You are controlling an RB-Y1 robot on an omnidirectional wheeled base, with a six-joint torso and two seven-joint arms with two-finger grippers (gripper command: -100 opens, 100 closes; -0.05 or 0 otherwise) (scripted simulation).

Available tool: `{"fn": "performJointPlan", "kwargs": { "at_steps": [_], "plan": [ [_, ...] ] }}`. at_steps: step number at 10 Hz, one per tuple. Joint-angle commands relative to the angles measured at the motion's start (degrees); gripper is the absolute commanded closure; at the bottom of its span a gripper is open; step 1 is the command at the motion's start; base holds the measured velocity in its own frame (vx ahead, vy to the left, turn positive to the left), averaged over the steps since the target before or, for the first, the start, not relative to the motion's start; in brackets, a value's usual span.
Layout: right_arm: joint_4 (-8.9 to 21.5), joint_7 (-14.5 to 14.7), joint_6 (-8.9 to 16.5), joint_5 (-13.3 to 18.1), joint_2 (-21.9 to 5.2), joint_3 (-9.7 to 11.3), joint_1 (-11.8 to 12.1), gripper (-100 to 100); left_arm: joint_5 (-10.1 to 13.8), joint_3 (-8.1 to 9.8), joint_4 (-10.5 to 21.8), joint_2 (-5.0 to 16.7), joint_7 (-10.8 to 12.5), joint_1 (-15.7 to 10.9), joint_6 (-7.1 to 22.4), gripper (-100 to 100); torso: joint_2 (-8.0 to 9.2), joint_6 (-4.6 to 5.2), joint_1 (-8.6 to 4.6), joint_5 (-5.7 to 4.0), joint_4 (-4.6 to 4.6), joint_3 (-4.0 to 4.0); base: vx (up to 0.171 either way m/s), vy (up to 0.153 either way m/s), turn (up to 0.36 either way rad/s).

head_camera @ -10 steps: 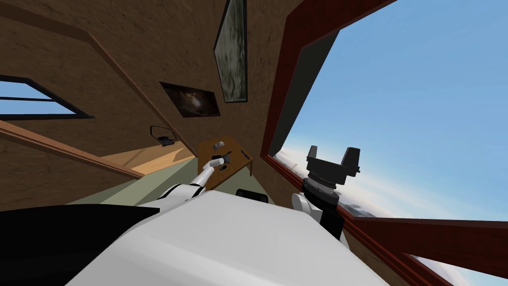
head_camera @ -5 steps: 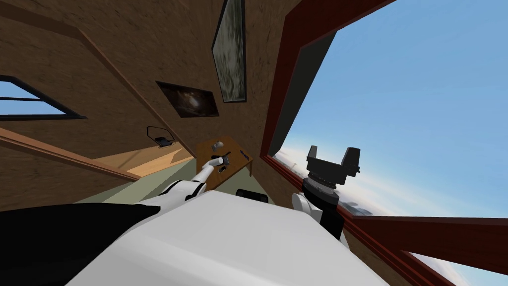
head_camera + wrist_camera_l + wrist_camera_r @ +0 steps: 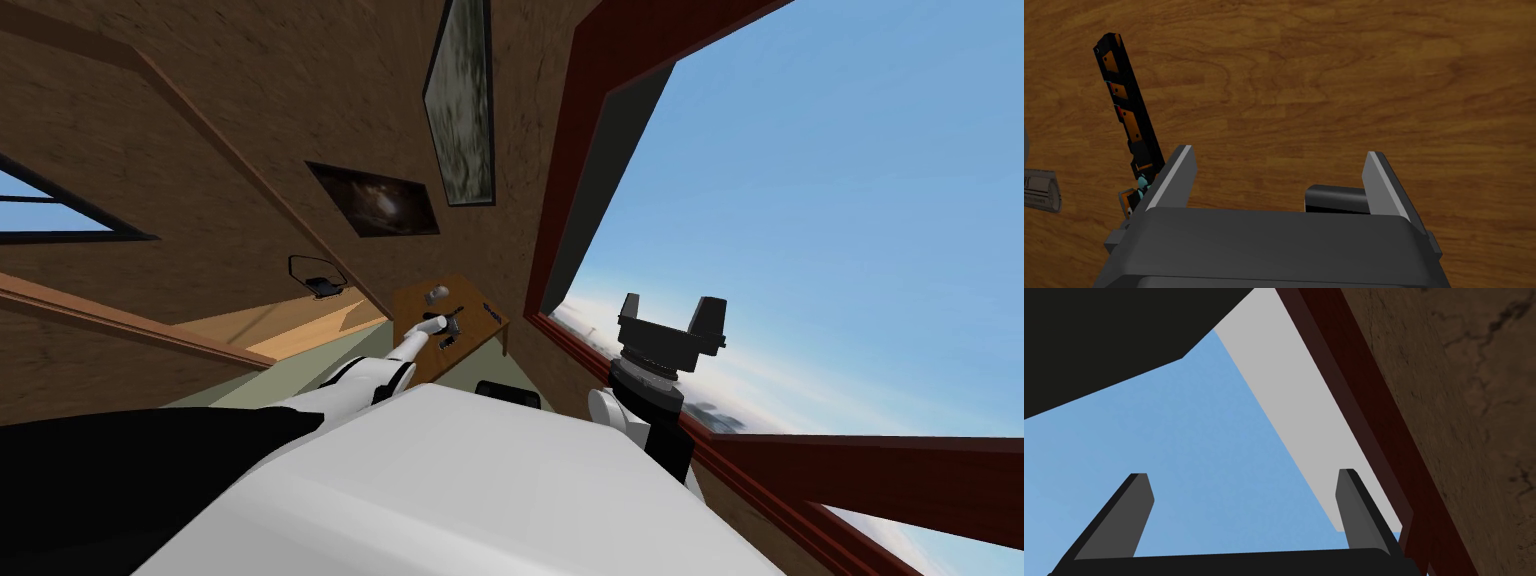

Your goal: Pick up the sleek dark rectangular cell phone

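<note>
The dark cell phone lies flat on the small wooden table, its rounded end showing between my left gripper's fingers, close against one finger. The gripper's dark body hides most of it. My left gripper is open and hovers just above the tabletop. The head view has the left arm stretched out to that table, with the left gripper over its middle. My right gripper is raised at the window on the right, open and holding nothing.
A long black strip with orange patches lies on the table just outside the other finger. A grey object sits beyond it, seen too in the head view. The table stands against a brown wall beside a red-framed window.
The left side of the room in the head view has slid a little to the left, so I have moved. My left gripper stays over the table's middle; the right arm holds its place.
</note>
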Motion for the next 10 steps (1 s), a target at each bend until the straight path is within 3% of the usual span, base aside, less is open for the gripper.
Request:
{"fn": "performJointPlan", "kwargs": {
  "at_steps": [1, 5, 10],
  "plan": [
    [0.00, 0.00, 0.00, 0.00, 0.00, 0.00, 0.00, 0, 0.04, 0.00, 1.59, -0.05, 0.07, -0.20, 0.10, -100, 0.00, 0.00, 0.00, 0.00, 0.00, 0.00, 0.007, 0.006, 0.006],
    [0.00, 0.00, 0.00, 0.00, 0.00, 0.00, 0.00, 0, 2.43, 1.09, 11.17, 2.26, 1.83, -3.55, 5.01, -100, -0.04, -0.01, 0.04, 0.01, -0.01, -0.02, 0.022, 0.016, -0.037],
    [0.00, 0.00, 0.00, 0.00, 0.00, 0.00, 0.00, 0, 3.55, 1.76, 17.48, 3.68, 2.88, -5.33, 7.45, -100, -0.01, 0.00, 0.01, 0.00, 0.00, 0.00, 0.017, 0.015, -0.018]
  ]
}}
